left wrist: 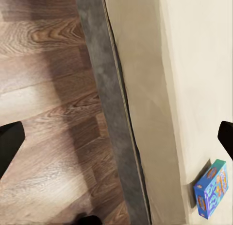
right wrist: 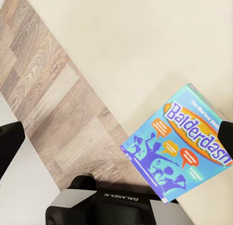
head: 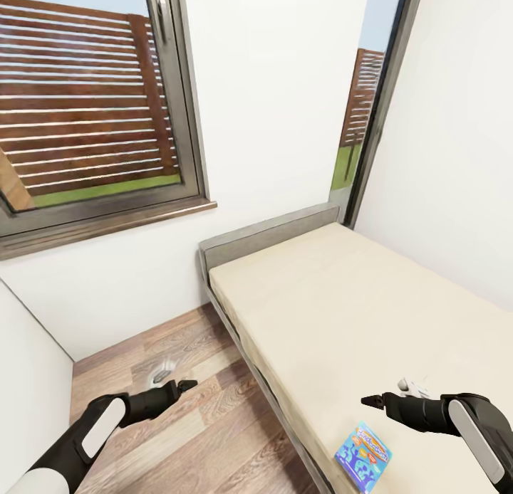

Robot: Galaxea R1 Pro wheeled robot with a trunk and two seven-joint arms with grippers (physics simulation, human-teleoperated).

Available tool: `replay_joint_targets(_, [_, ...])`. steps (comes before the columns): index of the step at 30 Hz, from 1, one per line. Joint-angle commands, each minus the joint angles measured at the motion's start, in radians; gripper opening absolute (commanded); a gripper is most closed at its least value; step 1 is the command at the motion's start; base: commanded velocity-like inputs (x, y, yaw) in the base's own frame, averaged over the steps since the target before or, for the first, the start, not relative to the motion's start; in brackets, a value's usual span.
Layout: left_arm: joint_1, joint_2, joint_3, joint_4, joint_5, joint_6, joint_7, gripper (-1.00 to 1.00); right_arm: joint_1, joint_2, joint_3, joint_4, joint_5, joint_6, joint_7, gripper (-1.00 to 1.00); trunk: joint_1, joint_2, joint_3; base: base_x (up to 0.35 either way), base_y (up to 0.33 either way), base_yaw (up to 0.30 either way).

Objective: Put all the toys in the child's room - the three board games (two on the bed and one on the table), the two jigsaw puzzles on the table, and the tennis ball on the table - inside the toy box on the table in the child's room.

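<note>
**Both arms raised at the bed's near end, blue game below the right gripper**

Head view: the left gripper (head: 187, 385) hangs over the wood floor (head: 164, 423), beside the bed (head: 342, 309) and apart from its grey side rail. Its fingers look close together, though from this angle I cannot tell the gap for sure. The right gripper (head: 370, 401) hangs over the mattress, holding nothing; its gap cannot be judged here either. The blue game (head: 364, 456) lies flat just below and nearer the robot than that gripper, close to the mattress edge. The rest of the mattress beyond the gripper is bare up to the headboard (head: 271, 232) and the white wall (head: 278, 88).

Left wrist view: dark fingertips (left wrist: 9, 145) sit far apart at the frame's sides, so the jaws are wide. Between them run floor, rail and mattress side; the blue game (left wrist: 212, 188) lies near the far fingertip.

Right wrist view: fingertips (right wrist: 8, 142) again wide apart and empty. The blue game (right wrist: 178, 145) lies between them, nearer one finger, its corner by the mattress edge.
</note>
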Motion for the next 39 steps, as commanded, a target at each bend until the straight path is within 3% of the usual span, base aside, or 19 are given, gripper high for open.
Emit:
replay_joint_targets(1, [-0.001,0.001,-0.003,0.001,0.004,0.003,0.019,1.00,-0.001,0.000,-0.002,0.000,0.009,0.004,0.010,1.00,0.000,-0.001,0.000,0.000,0.000,-0.052])
replay_joint_targets(6, [-0.001,0.001,-0.004,-0.002,0.006,0.004,0.063,1.00,0.000,0.000,-0.002,0.000,0.009,0.004,0.010,1.00,0.000,-0.001,0.003,0.000,0.000,-0.040])
replay_joint_targets(9, [-0.001,0.002,-0.004,-0.068,0.000,0.005,0.081,1.00,-0.001,0.000,-0.002,0.000,0.010,0.004,0.009,1.00,0.000,-0.001,0.003,0.000,0.000,-0.017])
replay_joint_targets(22, [-0.001,0.004,-0.005,-0.137,-0.012,0.010,0.092,1.00,0.000,-0.001,-0.005,0.027,0.010,0.005,0.008,1.00,0.000,-0.001,0.004,0.000,0.000,-0.005])
replay_joint_targets(28, [-0.001,0.004,-0.007,-0.147,-0.015,0.015,0.095,1.00,-0.001,-0.001,-0.009,0.106,0.011,0.006,0.008,1.00,0.000,-0.001,0.004,0.000,0.000,-0.001])
replay_joint_targets(39, [-0.001,0.004,-0.014,-0.147,-0.016,0.030,0.095,1.00,-0.001,-0.001,-0.010,0.133,0.012,0.007,0.007,1.00,0.042,-0.078,-0.030,0.000,0.000,-0.088])
